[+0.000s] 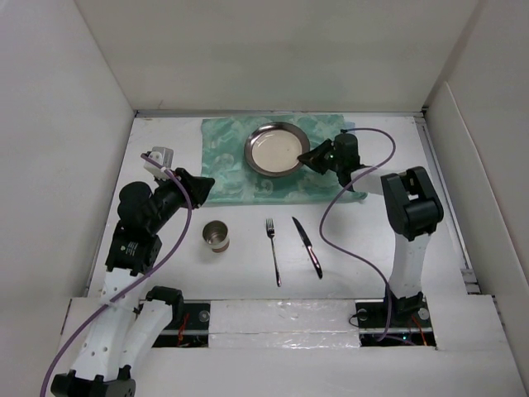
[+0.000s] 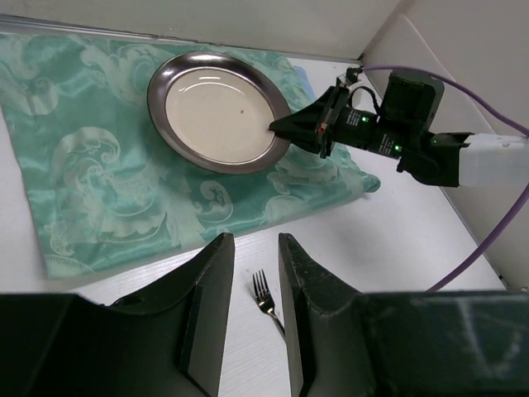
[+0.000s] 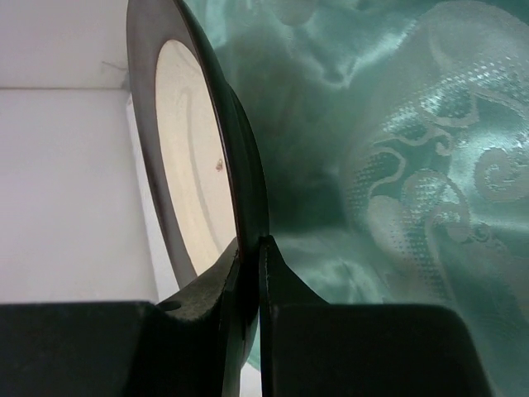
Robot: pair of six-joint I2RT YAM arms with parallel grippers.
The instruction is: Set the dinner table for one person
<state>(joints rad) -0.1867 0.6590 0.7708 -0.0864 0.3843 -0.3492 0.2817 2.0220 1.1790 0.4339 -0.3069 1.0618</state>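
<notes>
A metal plate [image 1: 277, 149] with a cream centre is held just above a green patterned cloth [image 1: 227, 165] at the back of the dinner table [image 1: 364, 248]. My right gripper [image 1: 307, 157] is shut on the plate's right rim; in the right wrist view the rim [image 3: 248, 190] is pinched between the fingers of that gripper [image 3: 252, 244]. The left wrist view shows the same grip [image 2: 277, 128] on the plate [image 2: 216, 107]. My left gripper [image 1: 202, 184] hovers by the cloth's left front corner, open, with nothing between its fingers [image 2: 256, 244].
In front of the cloth stand a metal cup [image 1: 217, 236], a fork [image 1: 273, 248] and a knife [image 1: 307, 244], side by side on the white surface. The fork's tines [image 2: 264, 294] show between my left fingers, far below. White walls close in the table.
</notes>
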